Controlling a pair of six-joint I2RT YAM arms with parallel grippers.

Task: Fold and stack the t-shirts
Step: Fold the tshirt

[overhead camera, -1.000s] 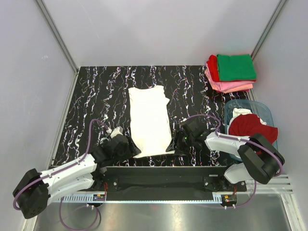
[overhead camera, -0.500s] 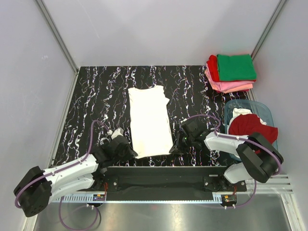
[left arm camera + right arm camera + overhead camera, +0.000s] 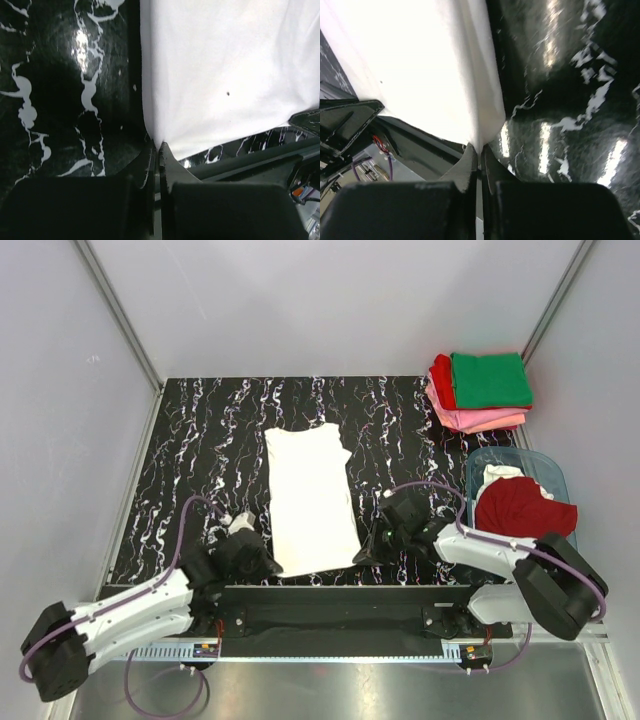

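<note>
A white t-shirt (image 3: 310, 498) lies lengthwise on the black marbled table (image 3: 190, 450), folded into a narrow strip. My left gripper (image 3: 272, 565) is shut on its near left corner, with the cloth (image 3: 220, 75) pinched between the fingertips (image 3: 158, 149). On the other side my right gripper (image 3: 362, 554) is shut on the near right corner, where the white hem (image 3: 480, 120) runs into the tips (image 3: 479, 154). A folded stack with a green tee (image 3: 490, 379) on top of red and pink ones (image 3: 470, 418) sits at the back right.
A translucent blue-grey tub (image 3: 548, 468) stands at the right edge, holding a dark red shirt (image 3: 525, 508) and a white one (image 3: 498, 476). Grey walls close in the table on three sides. The arms' base rail (image 3: 340, 605) runs along the near edge.
Both grippers have closed on the white t-shirt's near corners and drawn slightly toward the near edge. The shirt's near hem has shifted with them.
</note>
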